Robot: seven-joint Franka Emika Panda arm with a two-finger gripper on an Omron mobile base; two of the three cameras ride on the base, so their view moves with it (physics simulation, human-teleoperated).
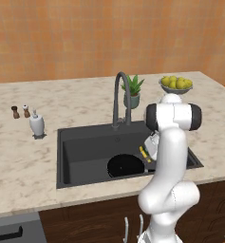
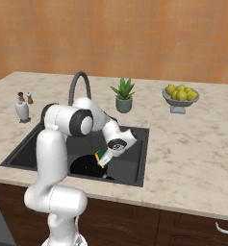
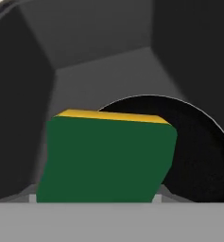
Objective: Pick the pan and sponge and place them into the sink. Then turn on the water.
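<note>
Sponge (image 3: 106, 158) in the hand (image 2: 104, 161) half hides the pan (image 3: 198, 156).

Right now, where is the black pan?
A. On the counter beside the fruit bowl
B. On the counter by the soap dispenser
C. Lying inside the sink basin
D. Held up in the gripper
C: the pan lies flat on the floor of the sink, below the sponge at the gripper.

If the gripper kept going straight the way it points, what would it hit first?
The gripper holds the sponge; ahead lies the pan's edge on the sink floor. Probably the sponge meets the pan first, though depth is unclear.
</note>
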